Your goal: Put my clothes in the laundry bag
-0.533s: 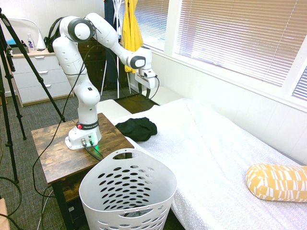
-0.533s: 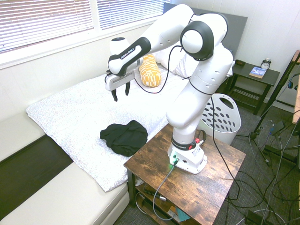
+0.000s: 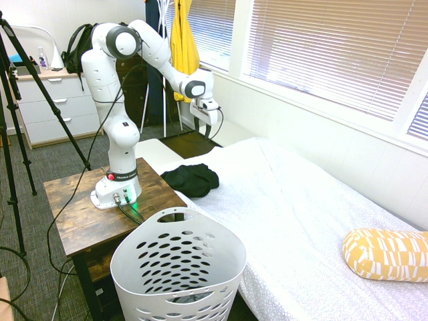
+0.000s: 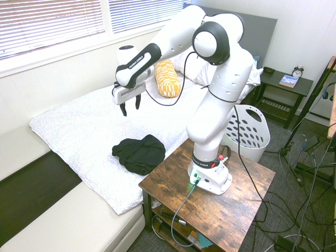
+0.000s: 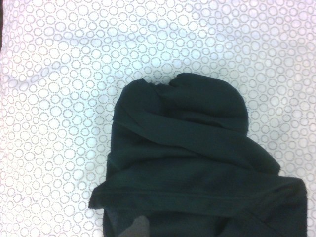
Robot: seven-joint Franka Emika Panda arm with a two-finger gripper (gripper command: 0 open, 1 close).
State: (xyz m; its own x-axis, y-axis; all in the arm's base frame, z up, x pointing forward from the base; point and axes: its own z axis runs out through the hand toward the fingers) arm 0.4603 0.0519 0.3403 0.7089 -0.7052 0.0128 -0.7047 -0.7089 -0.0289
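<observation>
While the gripper [image 4: 129, 106] hangs empty with fingers parted above the bed [image 4: 79, 131] | black clothes [image 4: 138, 153] lie bunched on the bed's edge beside the table [image 4: 231, 210] | white basket [image 4: 251, 132] stands on the floor, contents unclear

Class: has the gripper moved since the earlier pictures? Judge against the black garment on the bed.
Yes. The gripper has shifted slightly toward the window wall, away from the arm's base, hanging above the black garment, which stayed put.
</observation>
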